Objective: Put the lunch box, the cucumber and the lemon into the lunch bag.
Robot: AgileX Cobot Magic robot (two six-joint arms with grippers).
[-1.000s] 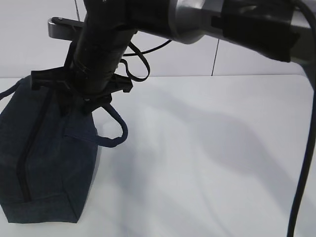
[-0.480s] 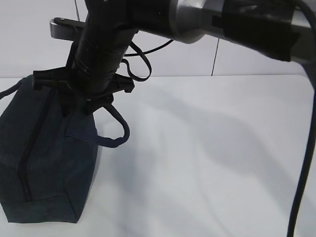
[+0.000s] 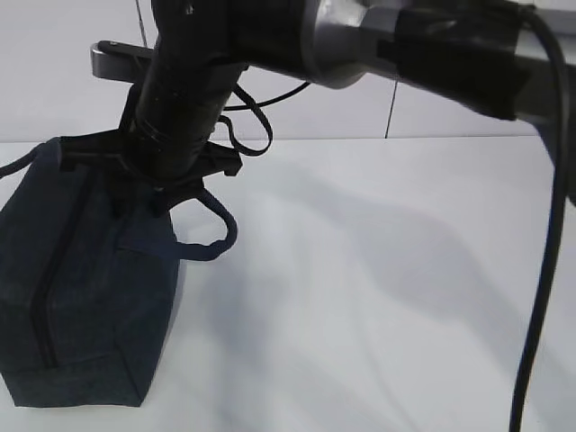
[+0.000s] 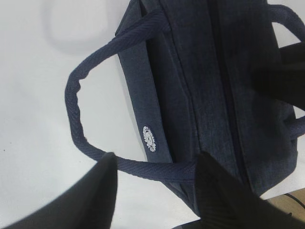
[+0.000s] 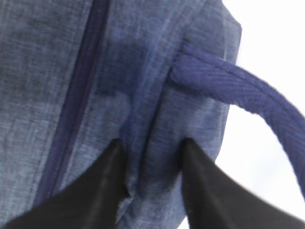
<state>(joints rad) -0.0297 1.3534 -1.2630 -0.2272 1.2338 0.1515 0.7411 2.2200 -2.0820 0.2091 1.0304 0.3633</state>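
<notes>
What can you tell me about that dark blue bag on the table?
The lunch bag is boxy navy fabric, lying on the white table at the left. Its dark top zipper looks closed. Two woven loop handles stick out, and a small white round logo marks one side. The right gripper jaws straddle a fold of its fabric.

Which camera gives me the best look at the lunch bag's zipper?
The left wrist view: the zipper runs shut along the lunch bag, unobstructed. The right wrist view shows only a close stretch. The exterior view shows it partly behind the arm.
</notes>
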